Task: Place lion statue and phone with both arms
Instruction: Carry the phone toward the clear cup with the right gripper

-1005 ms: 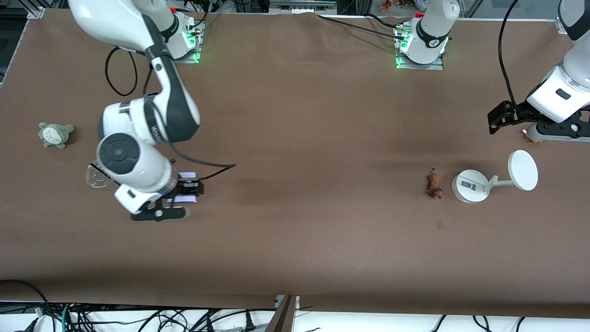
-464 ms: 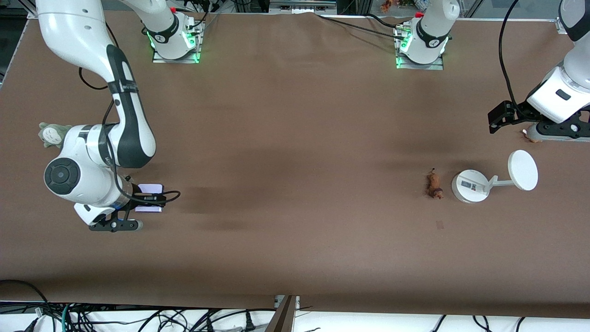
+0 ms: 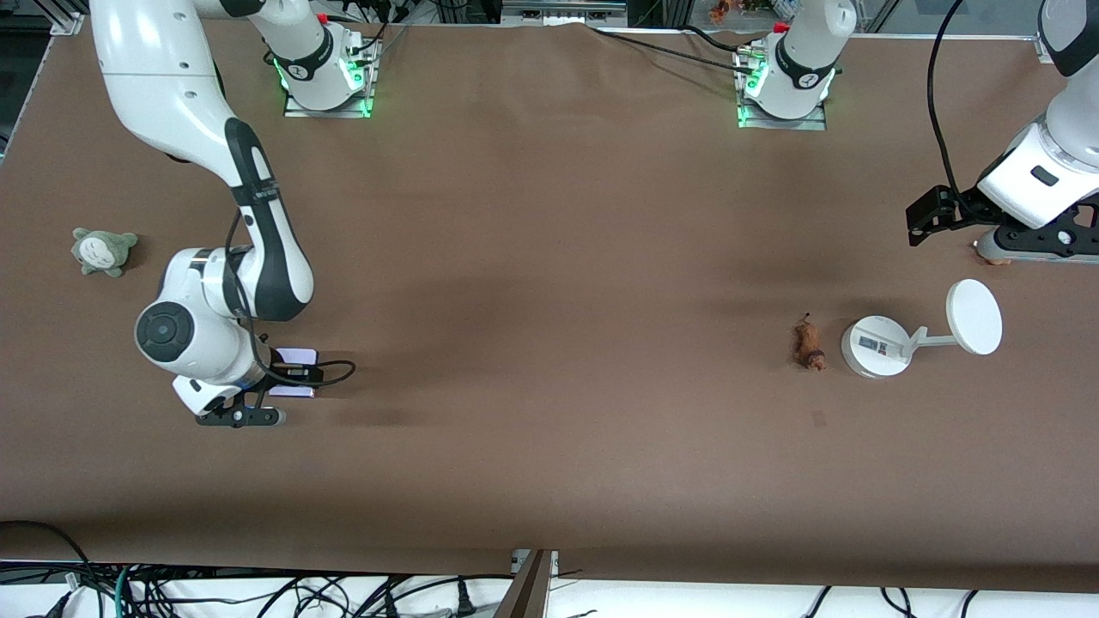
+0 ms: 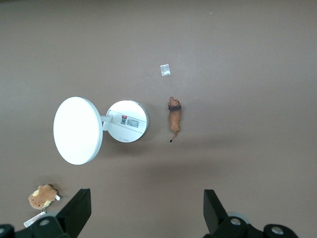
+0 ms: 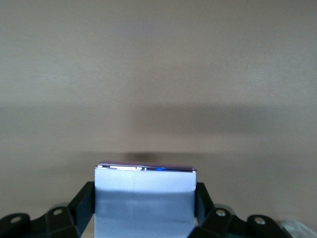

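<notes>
The phone [image 3: 297, 355], flat with a pale lavender face, is clamped between the fingers of my right gripper [image 3: 290, 379], which hangs over the table toward the right arm's end. In the right wrist view the phone [image 5: 144, 184] fills the space between the fingers of the right gripper [image 5: 144, 204]. The lion statue [image 3: 808, 343], small and orange-brown, lies on the table beside a white stand. My left gripper [image 3: 921, 225] hangs open and empty toward the left arm's end. In the left wrist view the lion statue [image 4: 174, 116] lies well clear of the left gripper [image 4: 147, 204].
A white round-based stand [image 3: 876, 347] with a disc [image 3: 974, 317] lies next to the lion. A tan plush toy [image 4: 42, 196] sits under the left hand. A grey-green plush [image 3: 104, 251] lies at the right arm's end. A small scrap [image 3: 818, 418] lies nearer the camera than the lion.
The right arm swung the phone toward its own end of the table, then came back a little. The left arm has barely moved.
</notes>
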Tool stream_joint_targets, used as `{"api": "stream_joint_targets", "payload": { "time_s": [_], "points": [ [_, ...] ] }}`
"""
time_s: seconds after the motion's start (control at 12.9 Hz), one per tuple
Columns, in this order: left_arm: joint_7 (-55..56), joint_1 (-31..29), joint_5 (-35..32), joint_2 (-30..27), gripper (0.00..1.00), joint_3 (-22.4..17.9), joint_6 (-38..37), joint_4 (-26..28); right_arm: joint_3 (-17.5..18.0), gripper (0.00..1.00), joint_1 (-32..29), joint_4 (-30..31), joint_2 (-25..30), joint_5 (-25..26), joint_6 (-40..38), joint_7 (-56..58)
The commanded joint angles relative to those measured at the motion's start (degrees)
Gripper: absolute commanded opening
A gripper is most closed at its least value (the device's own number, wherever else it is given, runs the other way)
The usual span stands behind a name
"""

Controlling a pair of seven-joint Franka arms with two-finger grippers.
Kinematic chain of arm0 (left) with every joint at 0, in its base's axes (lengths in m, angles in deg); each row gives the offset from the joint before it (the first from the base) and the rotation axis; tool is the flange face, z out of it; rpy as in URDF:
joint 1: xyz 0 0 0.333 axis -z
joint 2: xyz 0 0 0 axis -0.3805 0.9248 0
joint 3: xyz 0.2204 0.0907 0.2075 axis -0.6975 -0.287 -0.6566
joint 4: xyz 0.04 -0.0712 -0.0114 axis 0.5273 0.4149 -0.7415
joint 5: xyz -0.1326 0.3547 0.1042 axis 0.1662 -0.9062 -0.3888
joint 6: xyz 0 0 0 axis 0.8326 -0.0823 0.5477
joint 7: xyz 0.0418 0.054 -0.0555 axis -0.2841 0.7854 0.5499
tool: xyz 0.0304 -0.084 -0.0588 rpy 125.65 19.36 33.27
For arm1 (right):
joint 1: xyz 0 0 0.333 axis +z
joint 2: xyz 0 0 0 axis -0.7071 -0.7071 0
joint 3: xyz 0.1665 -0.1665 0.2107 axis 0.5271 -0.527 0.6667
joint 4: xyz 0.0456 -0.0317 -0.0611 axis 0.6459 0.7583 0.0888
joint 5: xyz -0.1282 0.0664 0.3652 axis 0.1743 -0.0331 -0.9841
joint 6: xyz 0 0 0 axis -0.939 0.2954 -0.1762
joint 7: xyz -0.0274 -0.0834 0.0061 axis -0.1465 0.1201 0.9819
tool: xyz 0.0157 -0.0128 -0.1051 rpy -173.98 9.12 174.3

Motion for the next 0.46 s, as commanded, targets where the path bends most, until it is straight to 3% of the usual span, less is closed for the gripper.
{"api": "stream_joint_targets", "payload": {
  "time_s": [0.0,0.39],
  "points": [
    [-0.56,0.29,0.92,-0.66,1.0,0.24,-1.53,-0.82,0.29,0.0,-0.44,4.08,1.04,-0.93,4.75,1.29],
    [-0.56,0.29,0.92,-0.66,1.0,0.33,-2.41,-0.83,0.64,0.0,-0.53,5.74,0.6,-0.93,4.41,1.99]
  ]
}}
